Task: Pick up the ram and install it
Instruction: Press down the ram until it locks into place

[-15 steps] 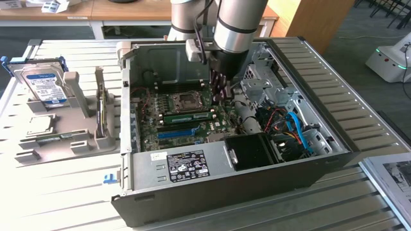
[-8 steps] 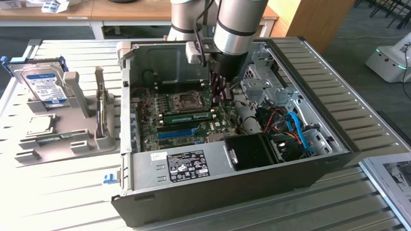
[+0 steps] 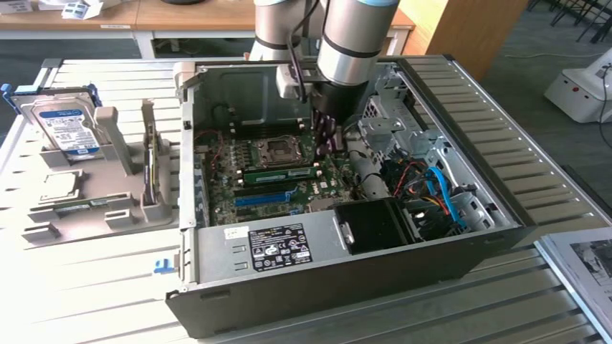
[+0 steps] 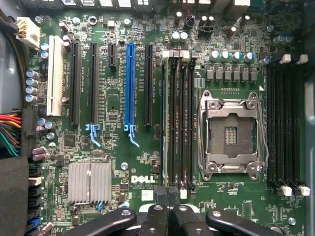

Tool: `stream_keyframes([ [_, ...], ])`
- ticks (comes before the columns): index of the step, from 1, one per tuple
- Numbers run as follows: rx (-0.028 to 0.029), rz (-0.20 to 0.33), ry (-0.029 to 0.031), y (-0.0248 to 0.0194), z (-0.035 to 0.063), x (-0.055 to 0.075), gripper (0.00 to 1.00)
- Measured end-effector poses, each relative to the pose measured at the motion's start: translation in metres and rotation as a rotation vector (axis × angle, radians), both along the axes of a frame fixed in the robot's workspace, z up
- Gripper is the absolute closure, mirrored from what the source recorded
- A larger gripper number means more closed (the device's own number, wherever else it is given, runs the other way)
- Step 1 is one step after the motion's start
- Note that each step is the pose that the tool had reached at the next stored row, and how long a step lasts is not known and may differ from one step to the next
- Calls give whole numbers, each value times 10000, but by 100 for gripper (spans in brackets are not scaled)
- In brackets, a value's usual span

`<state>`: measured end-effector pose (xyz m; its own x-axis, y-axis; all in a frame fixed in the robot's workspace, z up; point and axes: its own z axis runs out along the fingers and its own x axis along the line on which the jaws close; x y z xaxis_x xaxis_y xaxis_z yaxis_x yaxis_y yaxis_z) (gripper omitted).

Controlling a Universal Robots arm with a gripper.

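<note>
Hovering above motherboard, gripper (closed), ram seated

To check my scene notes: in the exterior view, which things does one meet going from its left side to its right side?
hard drive → small blue piece → ram seated on the motherboard → blue cables → white machine
</note>
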<state>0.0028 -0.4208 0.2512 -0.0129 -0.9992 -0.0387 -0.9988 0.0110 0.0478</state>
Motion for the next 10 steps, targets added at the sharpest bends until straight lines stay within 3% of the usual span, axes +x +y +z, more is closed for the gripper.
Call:
stream_keyframes([
  [10, 1, 0, 0, 0, -71, 0, 90],
])
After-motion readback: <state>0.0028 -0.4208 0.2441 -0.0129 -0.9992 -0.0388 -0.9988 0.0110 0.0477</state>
